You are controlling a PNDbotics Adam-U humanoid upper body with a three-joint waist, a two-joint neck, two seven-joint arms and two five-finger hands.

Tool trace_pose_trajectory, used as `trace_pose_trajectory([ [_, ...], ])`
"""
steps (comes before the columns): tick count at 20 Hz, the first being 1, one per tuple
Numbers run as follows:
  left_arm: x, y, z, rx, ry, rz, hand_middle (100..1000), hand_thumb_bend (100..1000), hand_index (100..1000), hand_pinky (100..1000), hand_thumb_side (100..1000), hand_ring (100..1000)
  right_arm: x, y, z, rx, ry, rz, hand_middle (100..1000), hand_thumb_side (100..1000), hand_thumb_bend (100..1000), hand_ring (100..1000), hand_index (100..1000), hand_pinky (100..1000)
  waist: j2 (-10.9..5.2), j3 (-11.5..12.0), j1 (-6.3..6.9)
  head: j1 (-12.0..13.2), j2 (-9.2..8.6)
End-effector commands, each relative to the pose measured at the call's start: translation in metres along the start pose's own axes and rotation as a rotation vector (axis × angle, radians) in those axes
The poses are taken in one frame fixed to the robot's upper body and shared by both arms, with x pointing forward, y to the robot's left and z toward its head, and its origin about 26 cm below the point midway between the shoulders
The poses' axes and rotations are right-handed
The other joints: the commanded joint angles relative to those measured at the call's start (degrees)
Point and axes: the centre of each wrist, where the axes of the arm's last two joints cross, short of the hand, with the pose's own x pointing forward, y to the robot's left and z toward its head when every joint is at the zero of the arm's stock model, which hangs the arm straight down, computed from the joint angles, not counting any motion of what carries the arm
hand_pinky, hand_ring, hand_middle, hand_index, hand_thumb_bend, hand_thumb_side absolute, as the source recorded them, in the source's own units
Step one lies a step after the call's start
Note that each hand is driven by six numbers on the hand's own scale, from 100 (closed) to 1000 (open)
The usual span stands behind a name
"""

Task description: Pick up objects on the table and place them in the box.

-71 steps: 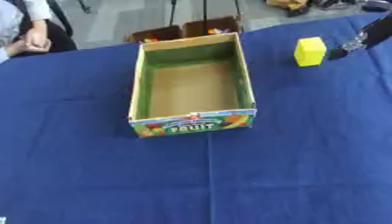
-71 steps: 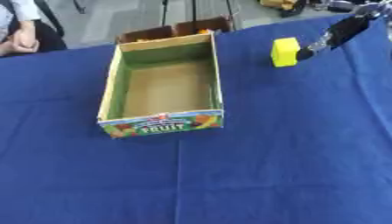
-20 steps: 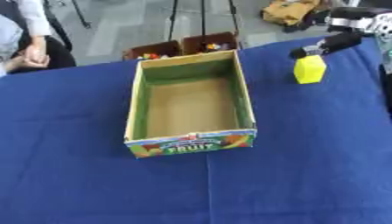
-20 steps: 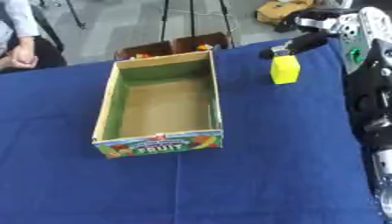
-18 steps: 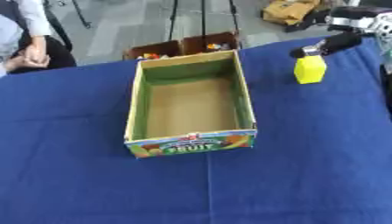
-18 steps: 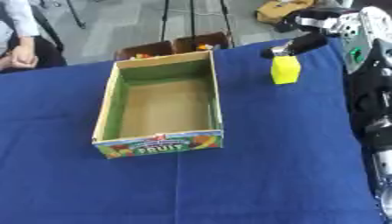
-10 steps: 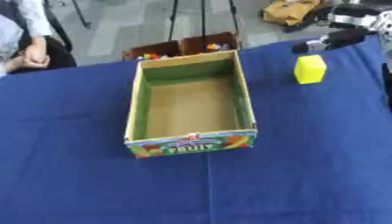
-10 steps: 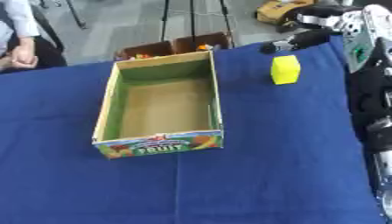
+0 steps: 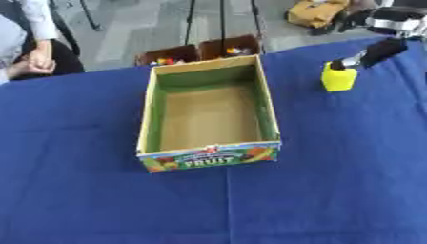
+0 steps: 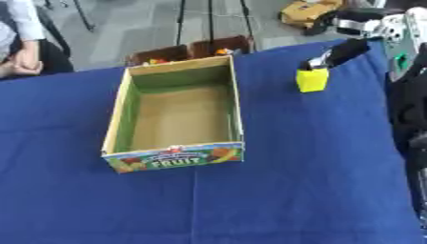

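Observation:
A yellow block [image 9: 339,80] stands upright on the blue table [image 9: 333,186] at the far right. My right hand [image 9: 380,50] comes in from the upper right corner, and one straight dark finger slants down onto the block's top. Nothing of the hand curls round the block that I can see. The open cardboard fruit box [image 9: 150,112] sits in the middle of the table, its printed front wall facing me and its inside bare. My left hand shows in neither view.
Two small brown boxes [image 9: 200,50] holding coloured items stand just past the table's far edge, behind the fruit box. My own dark torso and arm [image 10: 409,105] fill the right edge of the right eye view. Blue cloth lies between box and block.
My right hand has come down a little, from hovering over the yellow block to touching its top. Block and box have stayed where they were.

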Motion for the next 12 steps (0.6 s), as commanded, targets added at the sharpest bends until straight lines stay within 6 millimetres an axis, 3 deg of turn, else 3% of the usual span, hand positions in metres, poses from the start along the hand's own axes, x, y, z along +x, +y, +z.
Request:
trace_pose_trajectory([
  [1, 0.004, 0.0014, -0.0056, -0.003, -0.023, -0.004, 853, 100, 984, 814, 987, 887, -0.0095, -0.0154, 0.0123, 0.116, -0.044, 0.101, 994, 239, 300, 1000, 1000, 906, -0.34, -0.02, 0.11, 0.35, -0.56],
  [2, 0.004, 0.0014, -0.0055, -0.002, -0.022, -0.004, 851, 100, 984, 814, 988, 887, -0.0094, -0.0162, 0.0128, 0.109, -0.044, 0.1, 992, 220, 250, 1000, 1000, 905, -0.33, -0.06, 0.14, 0.4, -0.52],
  [4, 0.004, 0.0013, -0.0054, -0.002, -0.021, -0.004, 851, 100, 984, 814, 987, 887, -0.0095, -0.0171, 0.0135, 0.101, -0.047, 0.097, 994, 208, 237, 1000, 1000, 908, -0.31, -0.12, 0.17, 0.47, -0.44],
  [8, 0.004, 0.0012, -0.0055, -0.002, -0.02, -0.004, 849, 100, 984, 813, 987, 887, -0.0114, -0.0146, 0.0133, 0.121, -0.055, 0.09, 1000, 221, 291, 1000, 1000, 914, -0.34, -0.18, 0.12, 0.56, -0.46],
  [11, 0.004, 0.0011, -0.006, -0.002, -0.02, -0.004, 847, 100, 984, 813, 985, 886, -0.0129, -0.0119, 0.0125, 0.154, -0.051, 0.09, 1000, 202, 375, 1000, 1000, 919, -0.36, -0.22, 0.07, 0.57, -0.52],
  [12, 0.004, 0.0011, -0.0061, -0.002, -0.02, -0.004, 847, 100, 984, 813, 981, 886, -0.0134, -0.0104, 0.012, 0.173, -0.048, 0.091, 1000, 150, 470, 1000, 1000, 920, -0.35, -0.22, 0.05, 0.6, -0.53],
])
